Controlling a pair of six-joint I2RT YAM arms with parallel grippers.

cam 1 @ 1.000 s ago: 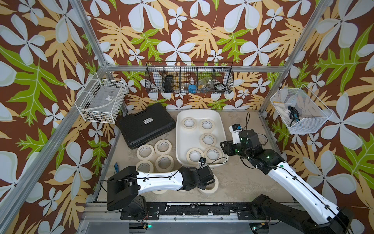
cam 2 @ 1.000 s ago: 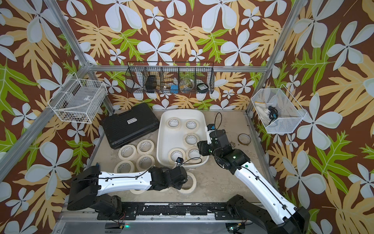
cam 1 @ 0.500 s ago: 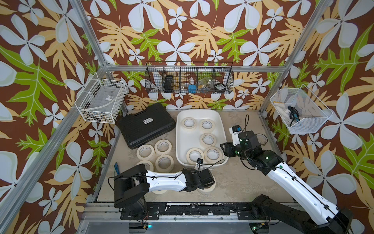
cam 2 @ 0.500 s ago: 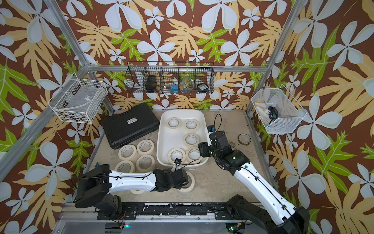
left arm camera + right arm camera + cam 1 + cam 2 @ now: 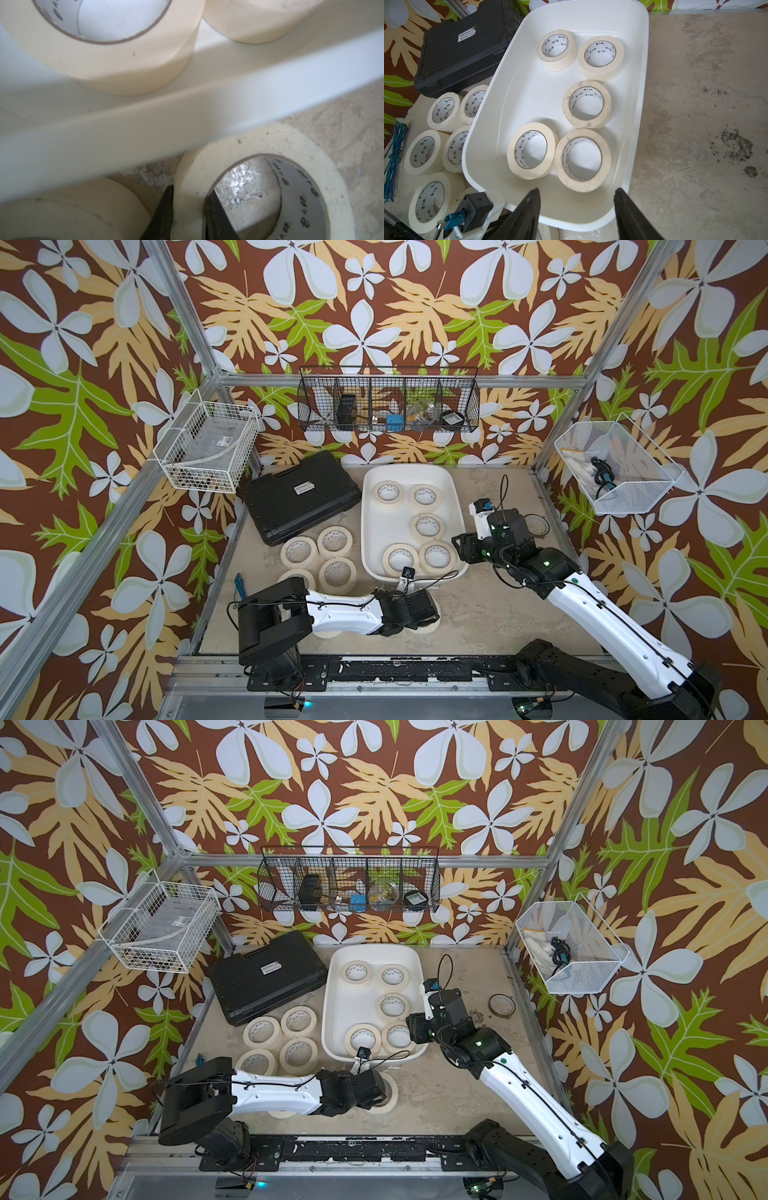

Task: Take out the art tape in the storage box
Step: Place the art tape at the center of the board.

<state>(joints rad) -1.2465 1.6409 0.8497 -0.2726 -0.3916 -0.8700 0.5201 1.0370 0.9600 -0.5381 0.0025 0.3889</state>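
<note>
Smooth glossy plastic storage box (image 5: 529, 99), matt art tape (image 5: 558, 64)

I see bright, even light in both top views, with soft shadows. My left wrist view blurs the rim of the smooth white plastic tub (image 5: 187, 116); the right wrist view is sharp.

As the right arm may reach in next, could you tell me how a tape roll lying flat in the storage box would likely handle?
The nearest tape roll lies flat on its broad face, so it would probably slide, not roll, if pushed. Its thick wound wall looks stiff; the left fingers pinch another roll without visible denting.
</note>
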